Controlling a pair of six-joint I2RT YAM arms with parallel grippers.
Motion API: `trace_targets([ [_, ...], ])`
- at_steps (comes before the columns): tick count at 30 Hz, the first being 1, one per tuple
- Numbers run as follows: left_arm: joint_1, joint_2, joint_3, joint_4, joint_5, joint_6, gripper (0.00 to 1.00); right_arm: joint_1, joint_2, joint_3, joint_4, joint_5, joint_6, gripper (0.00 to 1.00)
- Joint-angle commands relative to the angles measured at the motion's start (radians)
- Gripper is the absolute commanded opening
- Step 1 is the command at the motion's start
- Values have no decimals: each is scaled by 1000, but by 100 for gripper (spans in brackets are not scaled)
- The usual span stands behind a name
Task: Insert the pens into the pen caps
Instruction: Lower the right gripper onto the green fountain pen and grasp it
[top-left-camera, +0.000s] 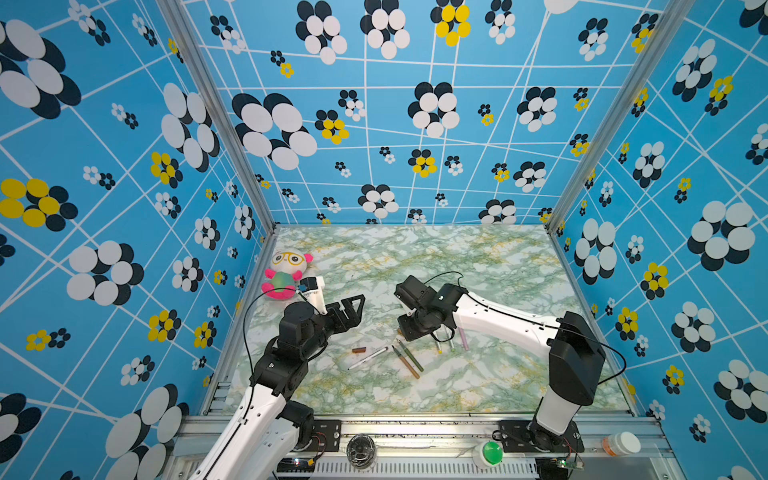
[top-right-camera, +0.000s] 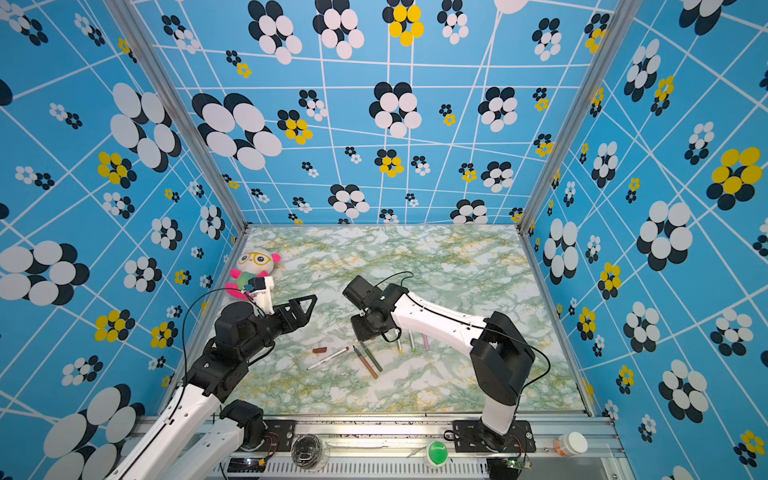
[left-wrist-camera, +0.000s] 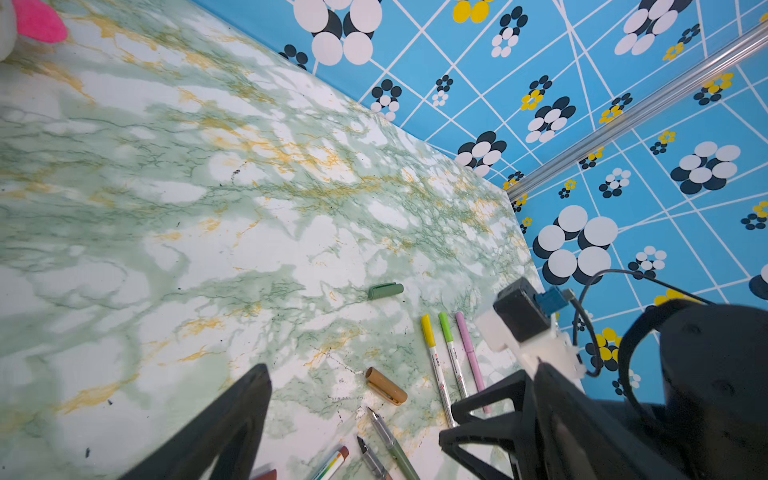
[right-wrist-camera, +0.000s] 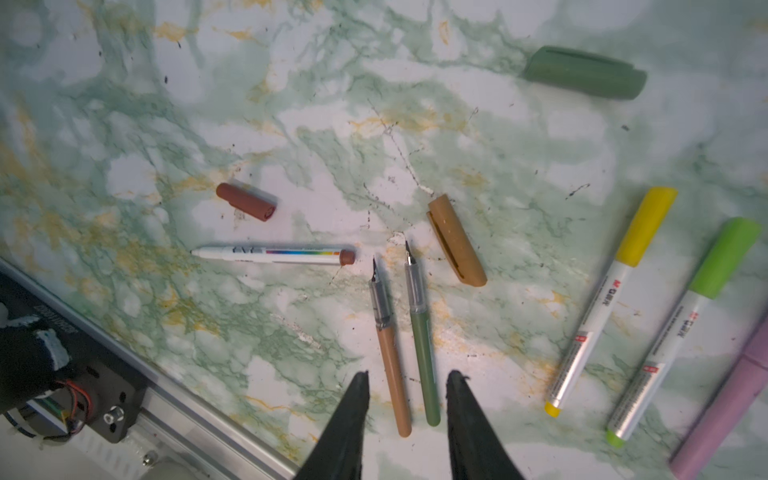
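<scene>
Status: yellow-capped pen (right-wrist-camera: 611, 299), light-green-capped pen (right-wrist-camera: 681, 328) and pink pen (right-wrist-camera: 723, 415) look done to us, lying side by side on the surface (right-wrist-camera: 498, 158). Three are uncapped: tan pen (right-wrist-camera: 390, 353), dark-green pen (right-wrist-camera: 422, 340) and white pen with brown tip (right-wrist-camera: 274, 255).

Right jaws are partly apart with nothing between them, poised over the tail ends of the tan and dark-green pens. Left jaws are spread wide and empty, above the surface, off to the side of the pile.

Risks we see:
- Tan and dark-green pens lie almost touching, near parallel. Closing here could trap both or flick one away.
- Barrels and caps are round, so a glancing contact likely rolls them.
- The fine nibs are bare. An off-axis push into a cap could bend one or ink the surface.
- Tan cap (right-wrist-camera: 456, 241) sits just beside the nibs and is easy to knock.
- Dark-green cap (right-wrist-camera: 584, 72) is well apart from its pen.
- Brown cap (right-wrist-camera: 246, 202) and tan cap are close in colour, so a mismatch is possible.
</scene>
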Motion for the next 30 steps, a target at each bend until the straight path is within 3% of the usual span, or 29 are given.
trace_targets([
  [1, 15, -19, -32, 5, 7, -44, 99, 35, 23, -33, -21, 61, 13, 34],
  [19, 33, -31, -54, 17, 25, -53, 99, 65, 201, -17, 20, 103, 10, 31],
  [30, 43, -36, -46, 8, 37, -49, 99, 64, 261, 15, 34, 89, 4, 21],
])
